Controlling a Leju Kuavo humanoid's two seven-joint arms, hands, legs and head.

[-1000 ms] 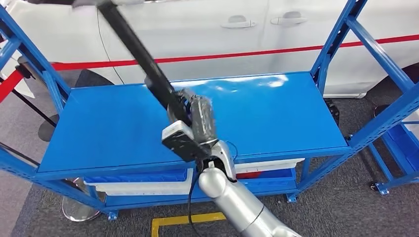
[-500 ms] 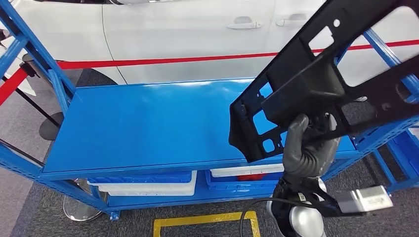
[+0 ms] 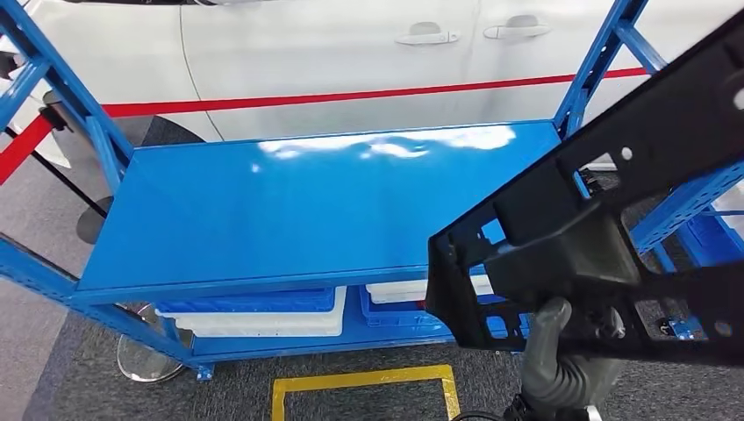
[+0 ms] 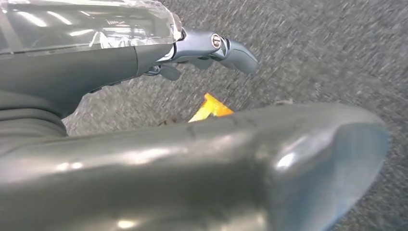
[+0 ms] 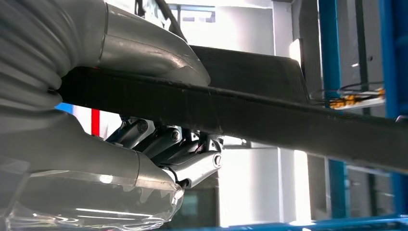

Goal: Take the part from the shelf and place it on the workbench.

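Your right hand (image 3: 561, 360) holds the black part (image 3: 614, 254) from below, off the front right corner of the blue shelf (image 3: 307, 210), in the air and touching nothing else. In the right wrist view the thumb lies over one face of the part's edge (image 5: 269, 115) and the fingers (image 5: 192, 166) curl against the other face, so the part is pinched between them. The grip looks firm, though it sits near one end of a long, wide piece; judge that as a risk of the part swinging or tilting as you move.

Your left hand (image 4: 211, 45) hangs over the grey carpet beside a strip of yellow floor tape (image 4: 210, 107). Its fingers hold nothing; they are extended and open.

Progress: the top of the shelf is bare and the part is off it, so the pickup reads as done. No workbench is visible. What is left is the carry, the turn toward the workbench, and setting the part down flat.
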